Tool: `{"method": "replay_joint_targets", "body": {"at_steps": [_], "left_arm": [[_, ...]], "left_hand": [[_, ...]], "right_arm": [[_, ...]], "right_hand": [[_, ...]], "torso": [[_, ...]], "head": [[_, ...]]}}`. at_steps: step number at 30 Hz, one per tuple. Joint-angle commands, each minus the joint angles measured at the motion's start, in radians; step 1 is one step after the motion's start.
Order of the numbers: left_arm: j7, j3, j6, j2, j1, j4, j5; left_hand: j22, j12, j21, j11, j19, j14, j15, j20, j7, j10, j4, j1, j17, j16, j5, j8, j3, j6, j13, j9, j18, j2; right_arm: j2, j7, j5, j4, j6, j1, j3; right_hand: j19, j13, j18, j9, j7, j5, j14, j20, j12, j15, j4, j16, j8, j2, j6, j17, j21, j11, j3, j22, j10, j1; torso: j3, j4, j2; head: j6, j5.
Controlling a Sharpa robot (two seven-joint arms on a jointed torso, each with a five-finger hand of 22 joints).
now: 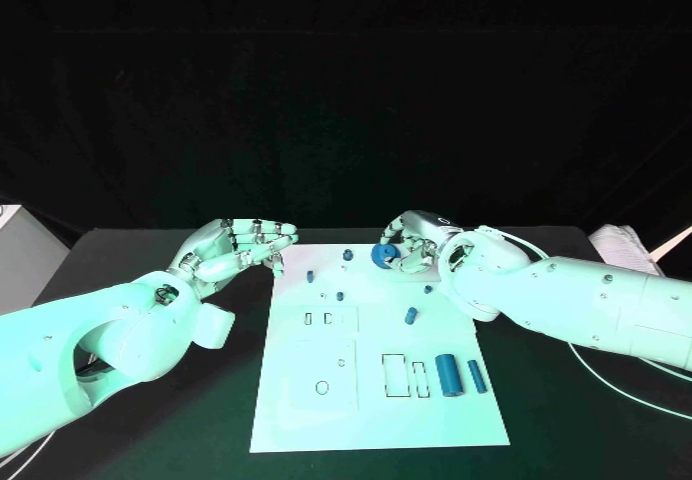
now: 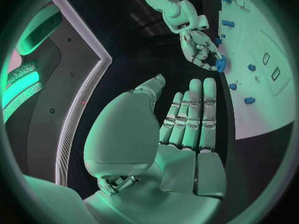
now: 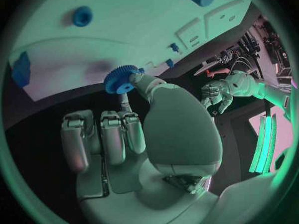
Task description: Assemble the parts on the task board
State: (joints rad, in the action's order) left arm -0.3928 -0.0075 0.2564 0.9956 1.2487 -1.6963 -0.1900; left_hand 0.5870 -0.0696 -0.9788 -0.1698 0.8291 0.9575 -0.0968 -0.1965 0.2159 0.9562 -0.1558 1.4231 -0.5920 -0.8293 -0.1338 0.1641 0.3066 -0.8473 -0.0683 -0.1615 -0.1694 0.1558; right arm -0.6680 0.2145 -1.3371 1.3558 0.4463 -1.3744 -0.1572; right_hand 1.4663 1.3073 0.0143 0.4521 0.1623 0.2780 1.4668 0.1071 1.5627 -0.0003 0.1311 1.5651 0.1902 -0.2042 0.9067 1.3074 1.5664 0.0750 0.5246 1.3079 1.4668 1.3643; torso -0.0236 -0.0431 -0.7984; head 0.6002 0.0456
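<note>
The white task board (image 1: pixel 378 405) lies in the middle of the black table. My right hand (image 1: pixel 415 245) hovers over the board's far right corner and pinches a blue gear (image 1: pixel 384 254) between thumb and a finger; the gear (image 3: pixel 121 79) shows toothed in the right wrist view. My left hand (image 1: pixel 238 250) hangs just off the board's far left corner, fingers nearly straight and apart from the thumb, holding nothing (image 2: pixel 187 119). Several small blue pegs (image 1: pixel 339 295) stand on the board's far half. Two blue cylinders (image 1: pixel 462 376) lie at its right side.
Rectangular slots (image 1: pixel 394 375) and smaller cut-outs (image 1: pixel 317 318) mark the board's middle. A white object (image 1: pixel 12 235) sits at the table's left edge and another (image 1: pixel 627 240) at the far right. A cable loops over my right wrist (image 1: pixel 505 235).
</note>
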Motion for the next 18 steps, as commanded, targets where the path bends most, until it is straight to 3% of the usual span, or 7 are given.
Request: {"method": "replay_joint_targets", "body": {"at_steps": [1, 8, 13, 15, 18], "left_arm": [[-0.003, 0.001, -0.019, -0.002, 0.002, -0.003, -0.001], [-0.002, 0.001, -0.020, -0.004, 0.002, -0.003, -0.001], [-0.001, 0.001, -0.022, -0.008, 0.002, -0.003, -0.001], [0.000, 0.001, -0.023, -0.010, 0.002, -0.003, -0.002], [0.001, 0.001, -0.025, -0.011, 0.002, -0.002, -0.002]], "left_hand": [[0.001, 0.001, -0.004, 0.001, -0.005, -0.007, -0.003, -0.001, 0.001, -0.007, 0.001, 0.000, 0.001, -0.003, 0.004, -0.005, 0.003, 0.009, 0.000, -0.001, -0.014, -0.006], [0.002, 0.001, -0.006, 0.001, -0.007, -0.008, -0.002, -0.001, 0.000, -0.007, 0.003, 0.002, 0.003, -0.003, 0.004, -0.005, 0.005, 0.009, 0.000, -0.001, -0.014, -0.008], [0.002, 0.001, -0.006, 0.001, -0.007, -0.008, -0.002, -0.001, 0.000, -0.007, 0.003, 0.002, 0.003, -0.003, 0.004, -0.005, 0.005, 0.009, 0.000, -0.001, -0.014, -0.008], [0.002, 0.001, -0.006, 0.001, -0.007, -0.008, -0.002, -0.001, 0.000, -0.007, 0.003, 0.002, 0.003, -0.003, 0.004, -0.005, 0.005, 0.009, 0.000, -0.001, -0.014, -0.008], [0.002, 0.001, -0.006, 0.001, -0.007, -0.008, -0.002, -0.001, 0.000, -0.007, 0.003, 0.002, 0.003, -0.003, 0.004, -0.005, 0.005, 0.009, 0.000, -0.001, -0.014, -0.008]], "right_arm": [[0.017, -0.001, -0.109, 0.021, 0.046, -0.001, 0.001], [0.079, 0.007, -0.140, 0.015, 0.049, 0.000, 0.001], [0.122, 0.011, -0.150, -0.011, 0.040, 0.006, -0.001], [0.136, 0.011, -0.152, -0.023, 0.035, 0.010, -0.002], [0.150, 0.010, -0.151, -0.038, 0.029, 0.013, -0.003]], "right_hand": [[0.105, 0.261, -0.014, 0.011, -0.015, -0.004, 0.104, -0.008, 0.006, -0.006, -0.006, 0.006, 0.026, -0.003, 0.047, 0.263, 0.004, -0.009, 0.002, 0.263, 0.101, -0.010], [0.105, 0.260, -0.014, 0.010, -0.015, -0.008, 0.104, -0.008, 0.005, -0.006, -0.008, 0.006, 0.025, -0.006, 0.047, 0.263, 0.004, -0.009, 0.002, 0.263, 0.101, -0.014], [0.105, 0.260, -0.014, 0.010, -0.015, -0.010, 0.104, -0.008, 0.005, -0.006, -0.008, 0.006, 0.025, -0.007, 0.047, 0.263, 0.004, -0.009, 0.002, 0.263, 0.101, -0.016], [0.105, 0.260, -0.014, 0.010, -0.015, -0.012, 0.104, -0.008, 0.005, -0.006, -0.009, 0.006, 0.024, -0.008, 0.046, 0.263, 0.004, -0.009, 0.003, 0.263, 0.100, -0.018], [0.105, 0.259, -0.014, 0.009, -0.014, -0.015, 0.104, -0.008, 0.004, -0.006, -0.010, 0.006, 0.022, -0.009, 0.043, 0.263, 0.004, -0.009, 0.004, 0.263, 0.100, -0.021]], "torso": [[-0.0017, -0.0020, -0.001], [-0.0010, 0.0006, -0.002], [-0.0004, -0.0045, -0.003], [-0.0002, -0.0033, -0.003], [-0.0014, -0.0080, -0.005]], "head": [[0.001, 0.000], [0.000, -0.004], [0.001, -0.002], [0.003, -0.002], [0.003, 0.002]]}}
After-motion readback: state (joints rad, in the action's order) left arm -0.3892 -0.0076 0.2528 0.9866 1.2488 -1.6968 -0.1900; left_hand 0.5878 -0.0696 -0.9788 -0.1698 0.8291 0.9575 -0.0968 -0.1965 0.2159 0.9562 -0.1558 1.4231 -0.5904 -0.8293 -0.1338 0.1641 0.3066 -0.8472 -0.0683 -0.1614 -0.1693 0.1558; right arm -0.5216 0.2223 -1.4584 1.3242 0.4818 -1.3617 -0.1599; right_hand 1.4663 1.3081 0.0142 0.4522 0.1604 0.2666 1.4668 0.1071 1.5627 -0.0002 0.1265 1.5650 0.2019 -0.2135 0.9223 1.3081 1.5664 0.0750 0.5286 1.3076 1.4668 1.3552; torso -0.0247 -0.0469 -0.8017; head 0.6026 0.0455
